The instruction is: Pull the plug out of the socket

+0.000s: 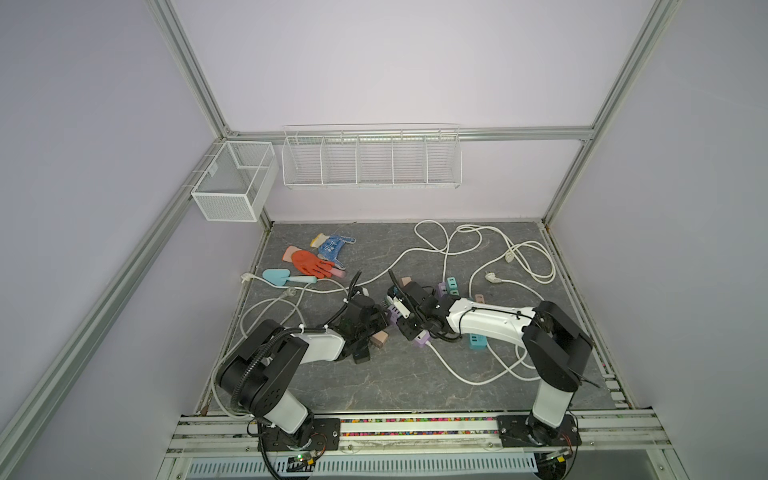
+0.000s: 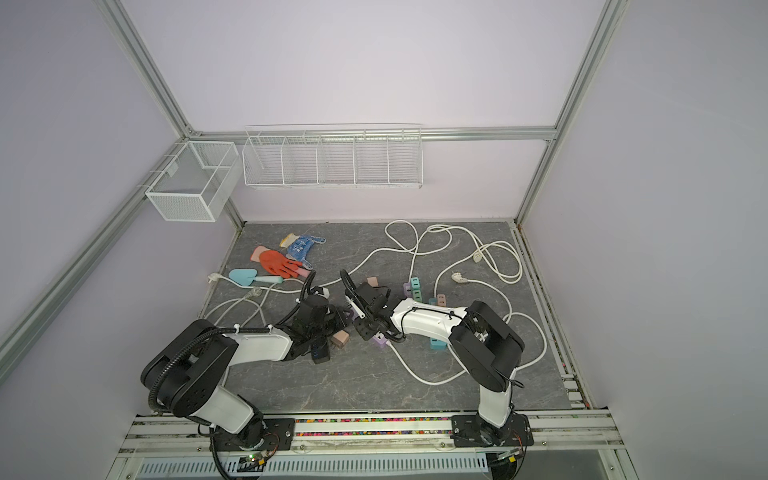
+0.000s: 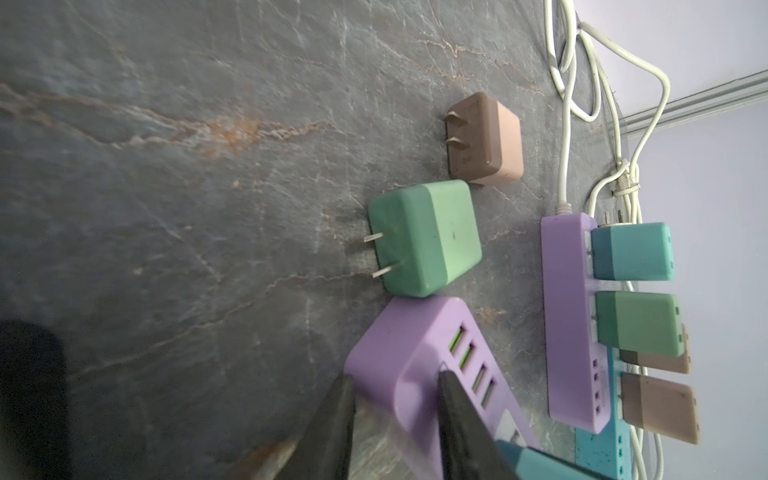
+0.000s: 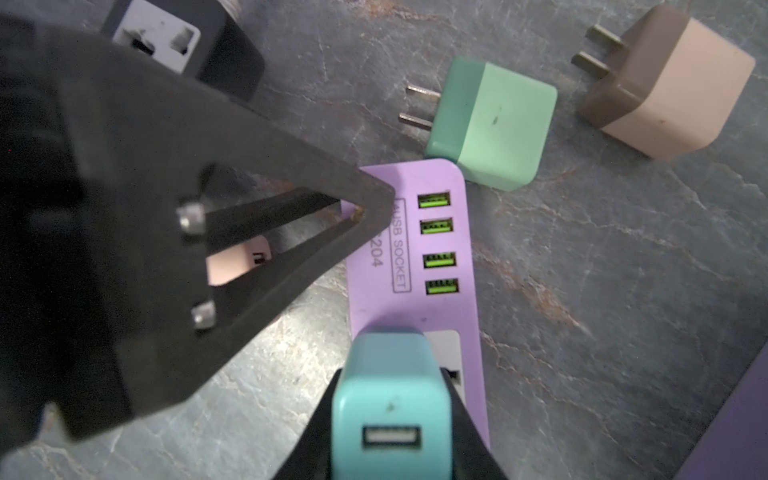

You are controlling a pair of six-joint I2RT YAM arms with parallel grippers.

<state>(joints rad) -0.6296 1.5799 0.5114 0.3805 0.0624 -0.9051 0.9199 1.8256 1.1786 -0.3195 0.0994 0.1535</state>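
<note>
In both top views my two pincers meet over the middle of the surface (image 1: pixel 374 386): the left pincer (image 1: pixel 383 321) and the right pincer (image 1: pixel 405 331) sit just beside each other on one purple strip (image 1: pixel 422 340). Well apart from both, toward the far wall, lie two gloves, an orange glove (image 1: pixel 309 262) and a blue glove (image 1: pixel 331 246), and one trowel (image 1: pixel 276 277).

From the left wrist, my left pincer is clamped on the end of the purple strip. One finger (image 3: pixel 461 419) is on its face beside the four green ports, the other at its lower edge. The teal plug (image 3: pixel 540 461) shows only as a corner close behind that finger. Beyond my fingertips lie two loose plugs: one green plug (image 3: pixel 424 237) just beside the strip's end and one brown plug (image 3: pixel 486 141) farther out. A second purple strip (image 3: pixel 569 324) carries two plugs, and a teal strip (image 3: pixel 594 453) beside it carries two brown ones.

From the right wrist, my right pincer is clamped on the teal plug, with a finger on each flank. The plug stands at the strip's white socket panel, next to the four ports. I cannot tell whether its prongs sit in the slots. My left pincer's tip touches the strip's end just ahead. One black adapter (image 4: pixel 224 50) lies beyond it.
</note>
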